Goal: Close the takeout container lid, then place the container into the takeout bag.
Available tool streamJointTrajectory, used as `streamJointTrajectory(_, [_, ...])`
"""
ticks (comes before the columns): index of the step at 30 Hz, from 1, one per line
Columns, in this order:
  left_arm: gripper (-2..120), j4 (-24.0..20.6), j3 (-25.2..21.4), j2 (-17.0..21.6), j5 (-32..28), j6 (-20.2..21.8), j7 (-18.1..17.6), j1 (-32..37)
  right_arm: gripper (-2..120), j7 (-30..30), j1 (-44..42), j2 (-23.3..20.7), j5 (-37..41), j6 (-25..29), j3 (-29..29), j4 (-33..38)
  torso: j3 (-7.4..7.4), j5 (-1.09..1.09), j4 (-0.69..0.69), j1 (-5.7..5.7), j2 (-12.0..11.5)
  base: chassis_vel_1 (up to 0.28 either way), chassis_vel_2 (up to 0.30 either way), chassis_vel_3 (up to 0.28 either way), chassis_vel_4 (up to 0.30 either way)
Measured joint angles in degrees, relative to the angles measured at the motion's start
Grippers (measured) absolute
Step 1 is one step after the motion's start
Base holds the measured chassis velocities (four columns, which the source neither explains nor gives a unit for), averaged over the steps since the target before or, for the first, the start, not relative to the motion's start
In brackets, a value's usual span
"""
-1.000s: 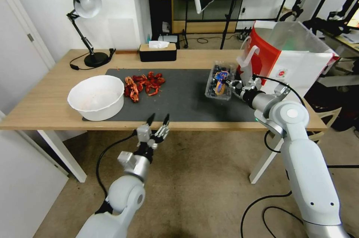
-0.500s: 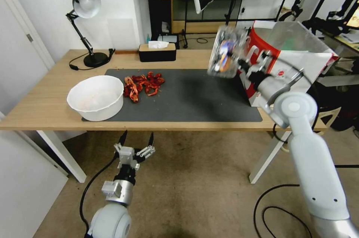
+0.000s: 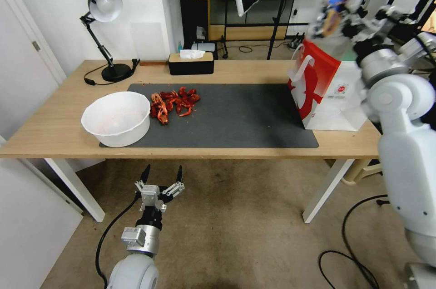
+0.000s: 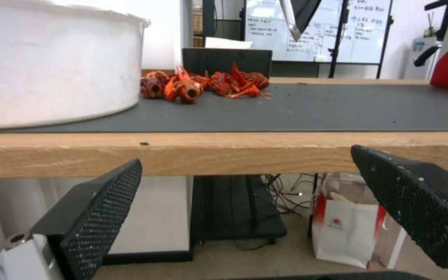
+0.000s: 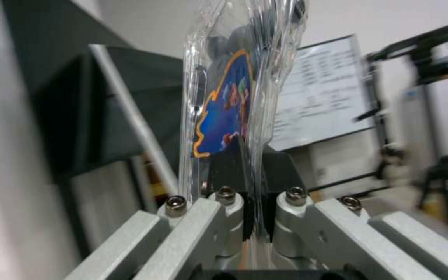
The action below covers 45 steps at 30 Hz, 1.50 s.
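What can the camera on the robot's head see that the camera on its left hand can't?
Head view alone: the right gripper holding the takeout container up in the air above the takeout bag, and the lamp.

Left wrist view alone: another red-and-white bag on the floor under the table.

Both: the white bowl, the red crayfish shells, the dark mat, and the open left gripper.

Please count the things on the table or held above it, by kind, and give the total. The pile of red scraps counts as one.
Bowl: 1
Lamp: 1
Tissue box: 1
Mat: 1
Scrap pile: 1
Bag: 1
Container, held by the right gripper above the bag: 1
Total: 7
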Motion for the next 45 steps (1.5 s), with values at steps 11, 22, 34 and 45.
streamJointTrajectory(11, [100,-0.32,0.96,0.78,-1.58,1.45,0.14,-1.14,0,9.18,-0.69,0.96,-1.49,-1.25,-0.69,-3.96,0.01,0.02,0.01,0.00,0.00,0.000,0.000,0.000,0.000])
streamJointTrajectory(22, [100,-0.33,0.69,1.23,-2.54,1.69,-0.04,-1.30,39,17.11,-1.90,2.03,10.32,-8.68,0.05,-1.82,0.00,-0.02,0.01,0.00,0.00,0.000,0.000,0.000,0.000])
streamJointTrajectory(34, [100,-0.66,0.70,1.08,-3.53,2.05,-0.17,-1.86,83,13.87,-2.57,1.78,9.46,-7.89,-0.34,0.79,0.00,0.00,0.01,0.00,0.00,0.000,0.000,0.000,0.000])
streamJointTrajectory(45, [100,-0.75,0.30,0.45,-3.67,1.83,0.33,-1.71,100,5.63,-9.29,0.41,8.05,-6.85,-0.87,13.64,0.00,-0.02,0.02,0.00,0.00,0.000,0.000,0.000,0.000])
